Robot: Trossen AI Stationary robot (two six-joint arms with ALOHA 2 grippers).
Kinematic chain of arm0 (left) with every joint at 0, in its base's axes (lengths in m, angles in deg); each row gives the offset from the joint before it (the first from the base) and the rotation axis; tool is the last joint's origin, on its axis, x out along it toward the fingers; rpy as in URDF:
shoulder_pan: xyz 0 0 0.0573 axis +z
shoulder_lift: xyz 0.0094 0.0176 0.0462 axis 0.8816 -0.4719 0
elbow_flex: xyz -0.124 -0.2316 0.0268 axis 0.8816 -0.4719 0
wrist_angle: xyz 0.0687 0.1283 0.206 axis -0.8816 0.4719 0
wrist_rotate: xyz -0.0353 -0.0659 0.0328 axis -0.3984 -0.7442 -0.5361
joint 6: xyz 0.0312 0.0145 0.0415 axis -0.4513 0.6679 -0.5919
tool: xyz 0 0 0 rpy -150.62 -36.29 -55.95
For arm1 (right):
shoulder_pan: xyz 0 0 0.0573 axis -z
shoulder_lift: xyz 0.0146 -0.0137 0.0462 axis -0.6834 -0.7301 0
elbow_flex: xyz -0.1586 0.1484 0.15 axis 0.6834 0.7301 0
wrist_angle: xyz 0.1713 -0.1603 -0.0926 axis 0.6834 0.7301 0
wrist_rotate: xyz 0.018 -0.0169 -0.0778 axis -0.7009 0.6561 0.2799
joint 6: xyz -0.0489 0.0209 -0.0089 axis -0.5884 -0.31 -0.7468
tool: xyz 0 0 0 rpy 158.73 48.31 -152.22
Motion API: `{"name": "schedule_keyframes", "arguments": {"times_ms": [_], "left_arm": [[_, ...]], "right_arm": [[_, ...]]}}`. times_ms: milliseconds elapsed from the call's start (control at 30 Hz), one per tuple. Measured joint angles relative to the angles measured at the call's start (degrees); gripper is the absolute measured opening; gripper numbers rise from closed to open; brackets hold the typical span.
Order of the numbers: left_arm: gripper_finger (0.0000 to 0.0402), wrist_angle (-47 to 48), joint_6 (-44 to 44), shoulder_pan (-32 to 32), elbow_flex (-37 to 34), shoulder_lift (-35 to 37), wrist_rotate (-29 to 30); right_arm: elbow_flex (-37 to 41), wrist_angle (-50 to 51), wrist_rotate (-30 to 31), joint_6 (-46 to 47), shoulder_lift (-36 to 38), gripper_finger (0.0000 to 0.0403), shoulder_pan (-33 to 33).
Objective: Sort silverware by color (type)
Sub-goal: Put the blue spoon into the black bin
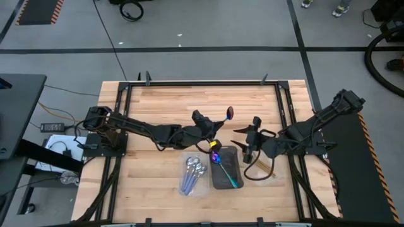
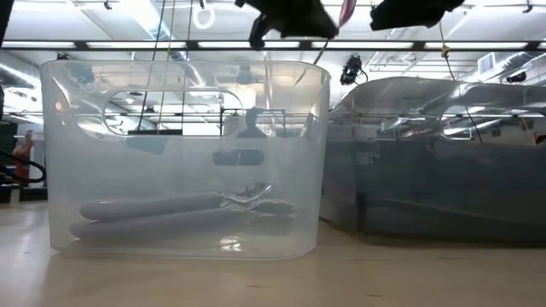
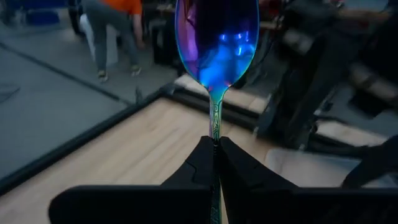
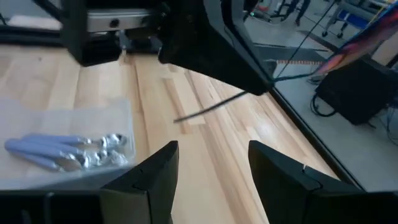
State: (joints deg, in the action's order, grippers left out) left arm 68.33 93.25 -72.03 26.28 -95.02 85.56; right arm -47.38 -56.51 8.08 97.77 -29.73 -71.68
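An iridescent spoon is pinched by its handle in the closed left gripper, raised above the table's middle — the right gripper is held part open, empty, just right of the trays.

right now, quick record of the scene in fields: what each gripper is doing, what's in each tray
left gripper: shut on the iridescent spoon, holding it by its handle above the table, bowl away from the wrist
right gripper: open, holding nothing, beside the dark tray
clear tray: silver spoons lying together
dark tray: one more iridescent spoon with a teal handle
gold spoons: in another clear tray under the right arm
table: wood
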Motion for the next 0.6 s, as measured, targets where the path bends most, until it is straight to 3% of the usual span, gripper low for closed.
{"name": "schedule_keyframes", "arguments": {"times_ms": [333, 500, 600], "left_arm": [[0.0017, -12.6, -10.32, -1.34, 0.0, -0.07, -4.05], [0.0017, -15.44, -12.22, -2.15, 0.0, -0.07, -4.91], [0.0017, -16.74, -12.41, -2.29, 0.0, -0.08, -6.43]], "right_arm": [[0.0, -6.06, -8.59, -4.32, -0.13, 0.0219, 5.37], [0.0, -11.18, -15.28, -7.39, -0.13, 0.0227, 7.48], [0.0, -14.0, -16.29, -10.09, -0.13, 0.023, 8.06]]}}
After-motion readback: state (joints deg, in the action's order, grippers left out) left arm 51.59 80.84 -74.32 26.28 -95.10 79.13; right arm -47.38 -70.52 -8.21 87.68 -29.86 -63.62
